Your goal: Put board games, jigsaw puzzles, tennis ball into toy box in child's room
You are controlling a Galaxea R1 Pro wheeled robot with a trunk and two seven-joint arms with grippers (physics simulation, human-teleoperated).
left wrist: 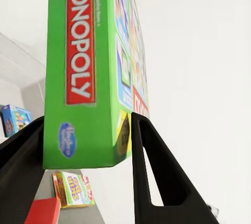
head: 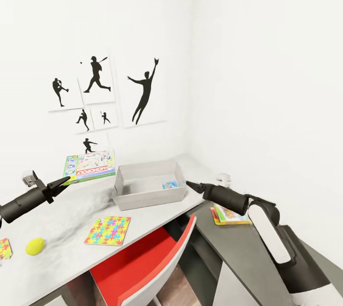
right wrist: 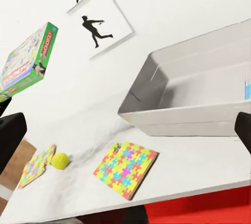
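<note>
My left gripper point(head: 63, 182) is shut on the edge of a Monopoly board game point(head: 90, 165), held off the table point(head: 71, 215) to the left of the toy box point(head: 125, 198). In the left wrist view its fingers point(left wrist: 157, 171) clamp the box's green side point(left wrist: 78, 77). The grey toy box holds a small blue board game point(head: 170, 185). My right gripper point(head: 189, 184) hovers open and empty at the box's right end. A jigsaw puzzle point(head: 108, 230) lies near the front edge, a second puzzle point(head: 4, 248) at the far left, and the tennis ball point(head: 35, 245) between them. A third board game point(head: 228, 214) lies on the lower dark section.
A red chair point(head: 147, 268) is tucked under the table's front edge. Baseball silhouette posters point(head: 97, 91) hang on the wall behind. The toy box point(right wrist: 198, 93) sits in the room's corner, with walls close behind and to the right.
</note>
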